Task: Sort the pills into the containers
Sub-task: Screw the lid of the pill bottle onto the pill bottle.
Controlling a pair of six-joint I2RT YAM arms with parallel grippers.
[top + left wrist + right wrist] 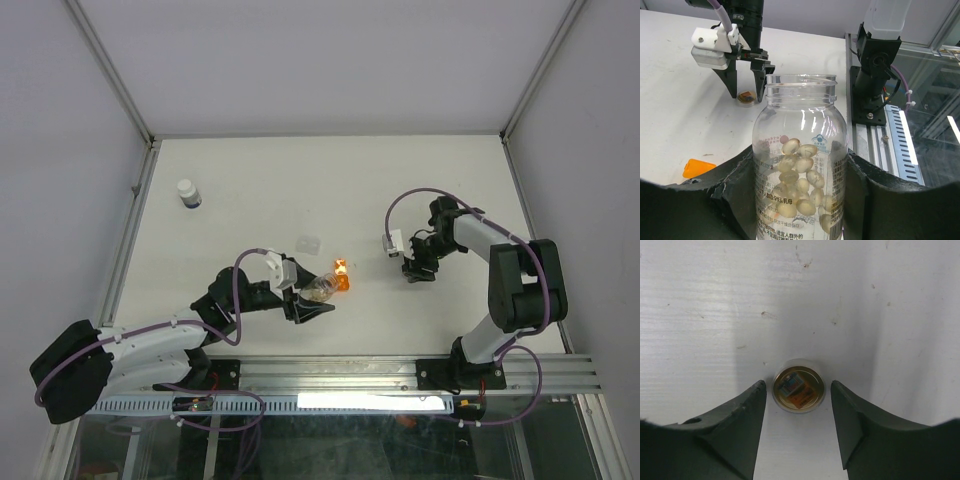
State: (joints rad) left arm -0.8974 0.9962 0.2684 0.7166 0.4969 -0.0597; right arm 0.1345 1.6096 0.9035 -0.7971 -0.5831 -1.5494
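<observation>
My left gripper (799, 167) is shut on a clear plastic vial (799, 150), which lies sideways and uncapped between the fingers. Several pale tan oval pills (800, 175) fill its lower half. In the top view the left gripper (312, 300) holds the vial (318, 290) near the table's middle front. A stubby orange cup (342, 283) lies just beyond the vial's mouth, the same orange cup (697, 167) at the left wrist view's lower left. My right gripper (798, 386) is open, pointing down. A small round clear disc (799, 389) with an orange and blue inside lies between its fingers, touching neither.
A white bottle with a dark band (189, 193) stands at the far left of the table. A small clear piece (309, 243) lies flat behind the vial. The right gripper (747, 82) stands beyond the vial. The metal rail (400, 372) runs along the near edge.
</observation>
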